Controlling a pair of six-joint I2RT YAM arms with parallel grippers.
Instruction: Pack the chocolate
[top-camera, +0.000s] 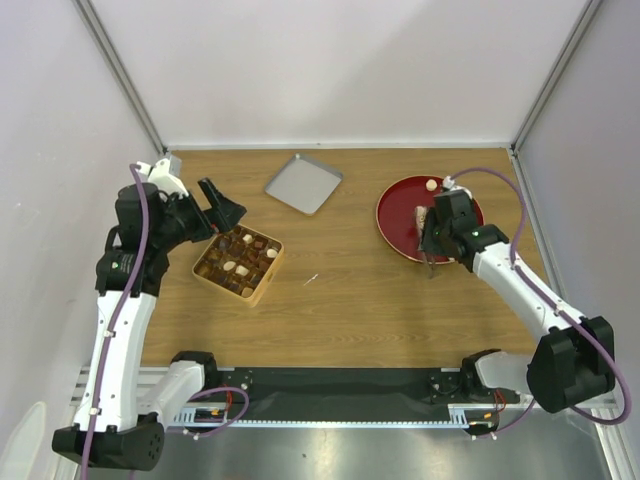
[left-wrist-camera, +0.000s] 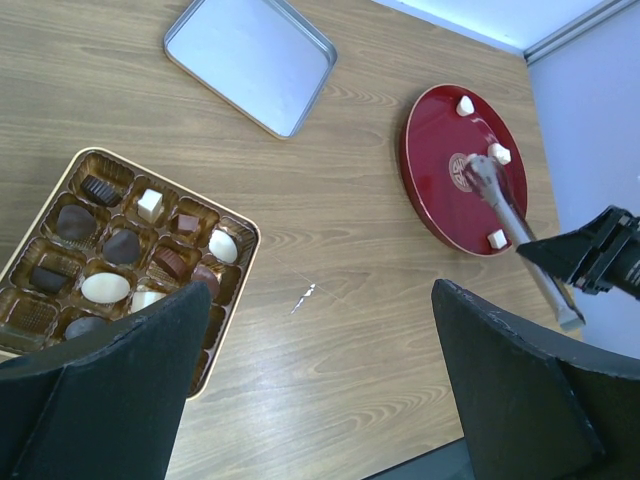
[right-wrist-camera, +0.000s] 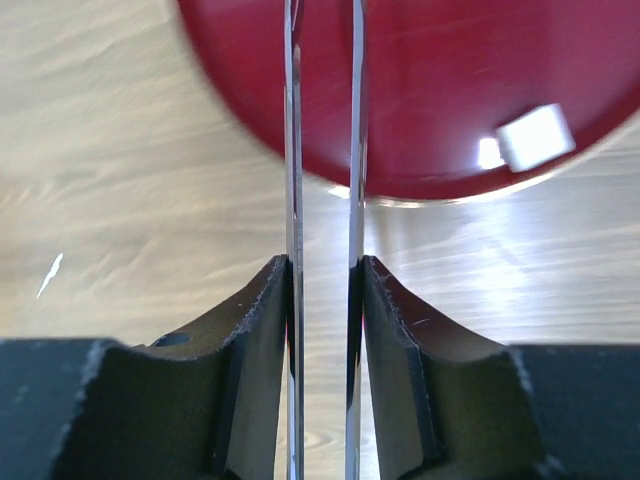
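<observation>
— Wood is what the table (top-camera: 350, 300) is made of, right? Where is the chocolate?
— Yes, brown wood. Some of the chocolate (left-wrist-camera: 499, 153) is on the red plate (left-wrist-camera: 435, 130) on the right side. I see 4 white bits there, 2 of them side by side.
— And the others?
— More of it sits in the tan box (top-camera: 258, 290) on the left, each bit in its own little hole. Some are dark brown, some are white.
— What does the right gripper (right-wrist-camera: 325, 275) do?
— Its jaws pinch the long metal tongs (left-wrist-camera: 512, 222) from both sides. The 2 arms of the tongs have a thin gap between them. The tip is over the plate, just beside 1 white bit. I cannot tell if it touches it.
— And the left gripper (left-wrist-camera: 320, 290)?
— Its jaws are spread wide with nothing between them. It hangs over the table by the box.
— Anything else?
— A flat silver tray (top-camera: 303, 183) lies at the back of the table, apart from the box and the plate. A tiny white speck (top-camera: 311, 280) lies on the wood between them.
</observation>
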